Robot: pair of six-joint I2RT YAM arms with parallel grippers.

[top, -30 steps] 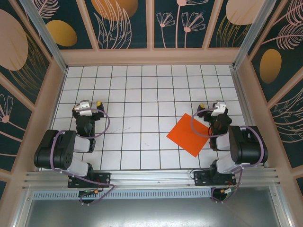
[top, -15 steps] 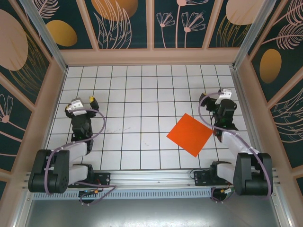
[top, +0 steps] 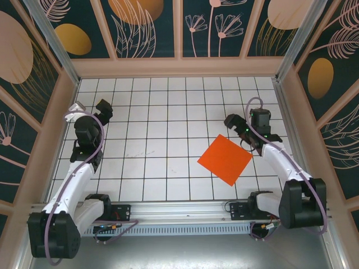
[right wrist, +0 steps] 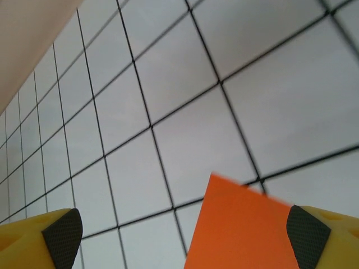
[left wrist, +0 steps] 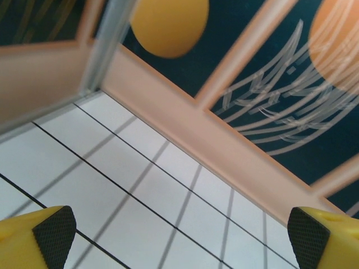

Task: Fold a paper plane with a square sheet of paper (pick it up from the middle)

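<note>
Now the square sheet of paper (top: 224, 159) is lying flat and unfolded on the tiled table (top: 168, 112), on the right side, turned like a diamond. Nothing is touching it, so the picking from the middle is, I think, not yet begun.

Just beyond its far corner the right gripper (top: 231, 122) is hovering, its jaws standing wide and holding nothing. Its wrist camera is looking down on that corner, so it is probably lining up over the sheet. Farther away, on the left side, the left gripper (top: 104, 106) is also standing wide and empty, well apart from the paper and pointing toward the back wall (top: 179, 67), perhaps keeping out of the way.

Compared with one second ago, both arms are stretching out of their folded pose. The right gripper is turning inward to the paper, and the left one is going toward the far left corner. The sheet is staying in the same place.
</note>
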